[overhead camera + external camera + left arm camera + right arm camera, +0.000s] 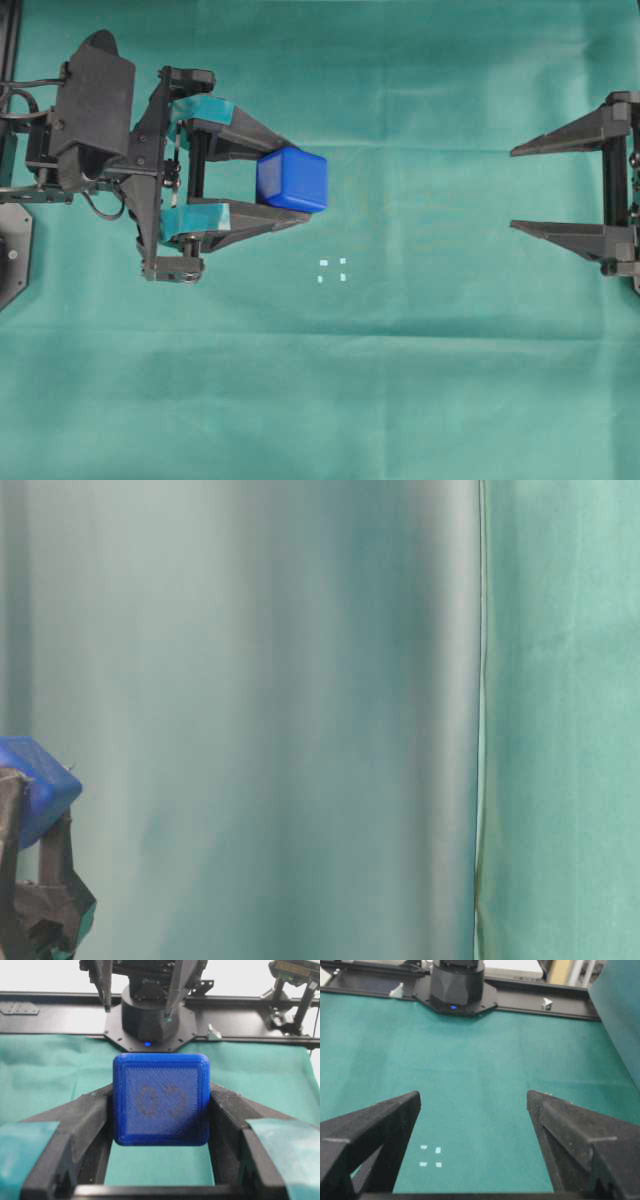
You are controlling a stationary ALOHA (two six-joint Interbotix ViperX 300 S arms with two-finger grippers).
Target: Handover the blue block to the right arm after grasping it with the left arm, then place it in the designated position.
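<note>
The table (420, 400), draped in green cloth, carries very little, so the reading is simple. The left arm (95, 110) reaches in from the left edge of the overhead view and the right arm (620, 185) shows only at the right edge, the two well apart with bare cloth between them. The left claw (292, 182), its fingers partly wrapped in teal tape, is clamped on the blue block (292, 180); the left wrist view shows the block (160, 1099) pinched on both sides near the fingertips, its embossed face toward the camera, and the table-level view shows it carried clear of the cloth. The right claw (515, 188) stands wide and holds nothing, its plain black fingers pointing toward the block from across the table. By this layout the grasp looks done and the handover is the step in hand but not yet begun. The next move likely calls for bringing the two claws together in the middle, the right fingers straddling the block's free faces, crosswise to the left fingers, and closing before the left lets go. The designated position (332, 270), four tiny white dots, lies on the cloth near the block's spot in the overhead view, offset toward the lower edge, unoccupied.
</note>
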